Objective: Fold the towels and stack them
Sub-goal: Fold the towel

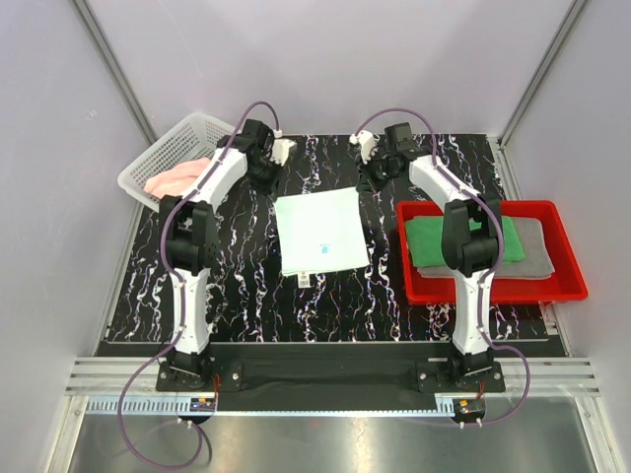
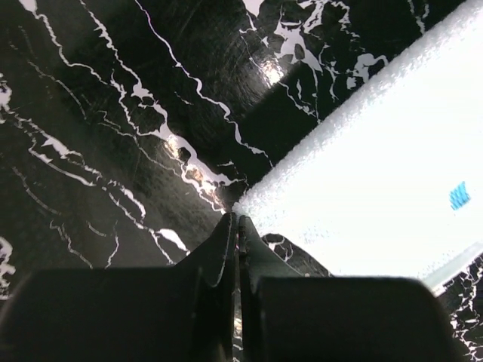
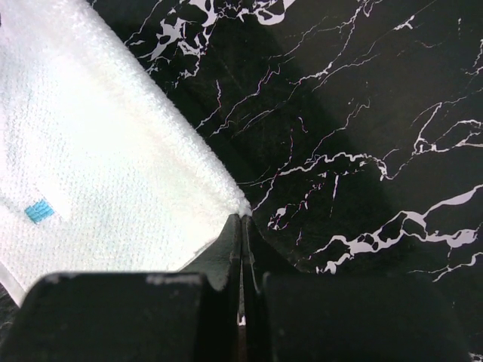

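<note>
Marble table [image 1: 237, 286]: pale towel [image 1: 320, 232] flat; left gripper [image 2: 238, 219], right gripper [image 3: 241, 219] each pinch far corner.

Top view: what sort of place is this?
Probably a lab robot cell: two arms bolted to a rail, plain white walls, marble-pattern table staged with pale towel, mesh basket, red tray.

Reaches far forward with left arm [image 1: 195, 239] and right arm [image 1: 463, 239], wrists tipped down and inward. Holds left gripper [image 2: 238, 220] clamped tight, right gripper [image 3: 241, 220] too.
</note>
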